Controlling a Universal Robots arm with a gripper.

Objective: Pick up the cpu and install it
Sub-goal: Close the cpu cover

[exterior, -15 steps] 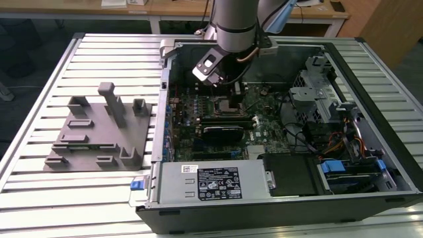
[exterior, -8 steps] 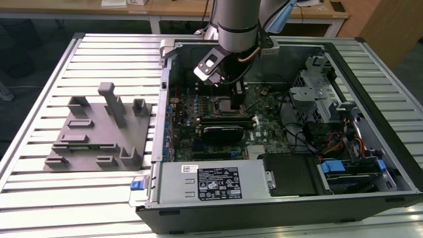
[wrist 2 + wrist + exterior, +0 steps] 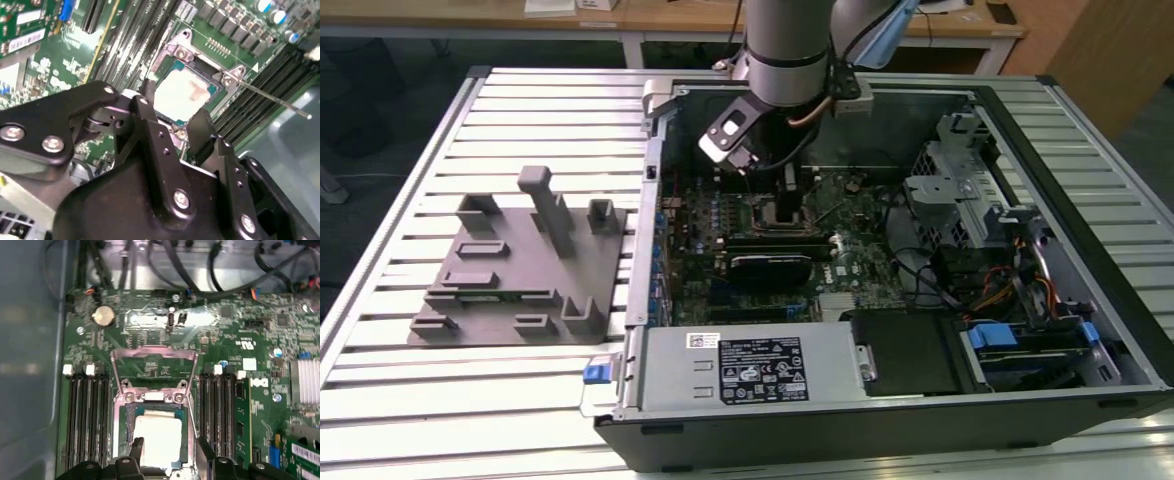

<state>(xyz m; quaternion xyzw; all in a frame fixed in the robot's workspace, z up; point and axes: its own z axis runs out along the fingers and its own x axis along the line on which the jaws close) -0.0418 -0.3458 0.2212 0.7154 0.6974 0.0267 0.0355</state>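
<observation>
Black gripper (image 3: 175,107) is hovering with fingers (image 3: 150,115) partly open in the second wrist view, straddling the cpu (image 3: 186,91). It is lying flat in the open socket (image 3: 181,51) directly beneath, sitting just above centre in the exterior view.

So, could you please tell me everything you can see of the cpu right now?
The cpu is a small flat square with a silvery-white metal top and a thin green edge. It lies level inside the socket, whose hinged frame is swung up. The gripper sits close over it; contact is unclear.
</observation>
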